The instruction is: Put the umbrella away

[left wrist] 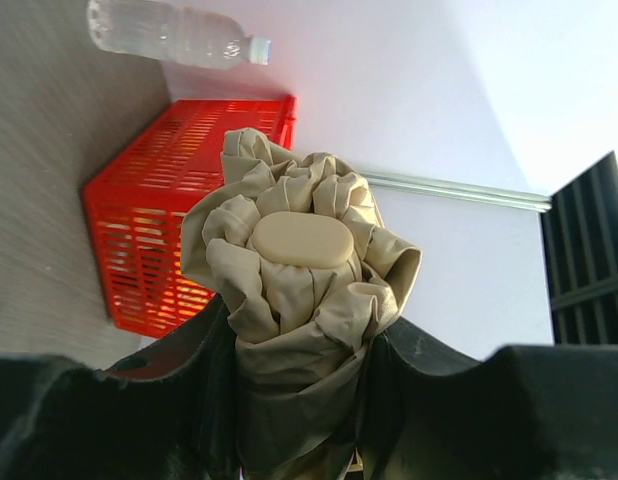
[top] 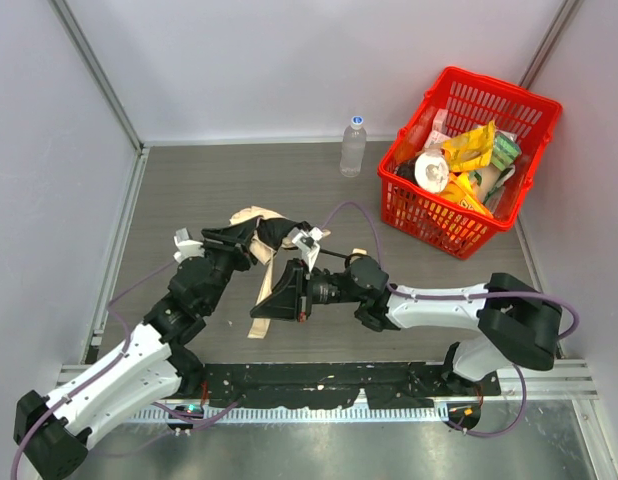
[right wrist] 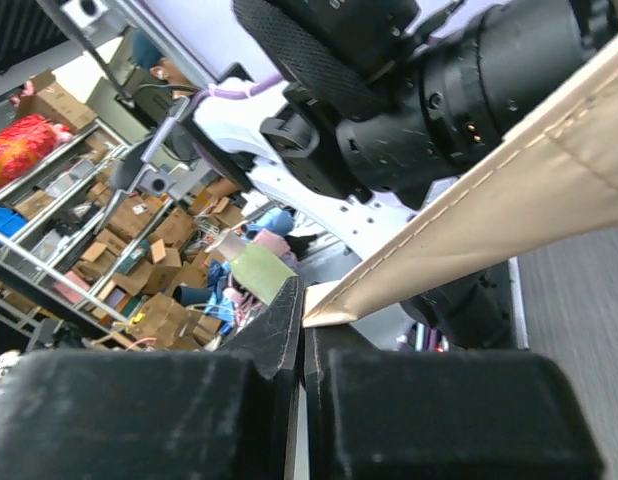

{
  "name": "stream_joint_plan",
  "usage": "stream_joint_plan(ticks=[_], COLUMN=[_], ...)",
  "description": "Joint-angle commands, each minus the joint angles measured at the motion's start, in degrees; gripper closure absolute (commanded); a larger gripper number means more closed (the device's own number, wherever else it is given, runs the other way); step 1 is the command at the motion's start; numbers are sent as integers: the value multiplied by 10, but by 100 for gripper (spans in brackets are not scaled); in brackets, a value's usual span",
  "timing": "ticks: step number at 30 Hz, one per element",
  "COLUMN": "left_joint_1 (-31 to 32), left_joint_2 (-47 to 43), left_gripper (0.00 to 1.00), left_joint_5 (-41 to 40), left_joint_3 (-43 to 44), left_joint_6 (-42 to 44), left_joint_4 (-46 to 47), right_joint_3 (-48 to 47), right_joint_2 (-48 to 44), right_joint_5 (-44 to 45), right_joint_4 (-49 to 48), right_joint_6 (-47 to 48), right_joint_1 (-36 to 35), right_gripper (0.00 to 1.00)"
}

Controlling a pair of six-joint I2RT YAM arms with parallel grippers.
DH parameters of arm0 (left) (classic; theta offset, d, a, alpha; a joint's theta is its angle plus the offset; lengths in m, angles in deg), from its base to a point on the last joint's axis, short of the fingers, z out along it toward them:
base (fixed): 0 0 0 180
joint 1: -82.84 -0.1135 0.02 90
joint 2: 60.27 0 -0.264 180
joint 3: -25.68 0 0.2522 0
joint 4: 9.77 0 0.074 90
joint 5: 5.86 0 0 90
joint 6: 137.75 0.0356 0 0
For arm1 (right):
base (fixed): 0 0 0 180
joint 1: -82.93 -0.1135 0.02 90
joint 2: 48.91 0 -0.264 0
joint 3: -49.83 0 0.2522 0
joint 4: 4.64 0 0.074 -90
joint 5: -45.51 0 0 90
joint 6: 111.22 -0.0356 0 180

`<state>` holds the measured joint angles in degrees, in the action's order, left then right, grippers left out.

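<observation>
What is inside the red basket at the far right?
In the red basket, yellow packets, a green packet and a white round thing lie on top; whatever lies beneath them is covered.

Both arms look alike. The left arm (top: 139,365) and right arm (top: 439,305) wear glossy white shells on their long links, with round black joints behind each pincer. The left pincer (top: 253,238) and right pincer (top: 261,310) are matte black, with blocky, grainy fingers (right wrist: 139,410). A thin purple cable (top: 429,294) runs back from each pincer along the white shell. Small screws (right wrist: 469,128) dot the black housing just behind the left pincer, which is flecked with pale scuffs.
</observation>
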<state>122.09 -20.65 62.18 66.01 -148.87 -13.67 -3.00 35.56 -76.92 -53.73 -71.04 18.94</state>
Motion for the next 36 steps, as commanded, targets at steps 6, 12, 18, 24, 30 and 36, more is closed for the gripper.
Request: stream_joint_plan(ticks=[6,12,18,24,30,36], left_joint_1=[-3,-2,-3,-3,-2,-3], left_joint_2=[-31,-38,-31,-26,-21,-21], left_gripper=[100,100,100,100,100,100], left_joint_5=[1,-6,-14,-41,-59,-50], left_joint_3=[44,116,159,161,151,138], left_joint_6=[17,60,89,133,155,104], left_joint_4=[65,-35,-114,-125,-102,-60], right_joint_3=[-4,-1,70,37,-25,-47], right_joint_2=[-100,-186,-258,-236,-153,-169], right_joint_5=[143,532,577,244,-15,70], right_joint_4=[349,604,494,359,168,329], right_joint_6=[140,213,230,195,48,161], right_joint_1=[-10,-79,-134,-134,-142,-141], right_gripper=[73,62,99,99,99,99])
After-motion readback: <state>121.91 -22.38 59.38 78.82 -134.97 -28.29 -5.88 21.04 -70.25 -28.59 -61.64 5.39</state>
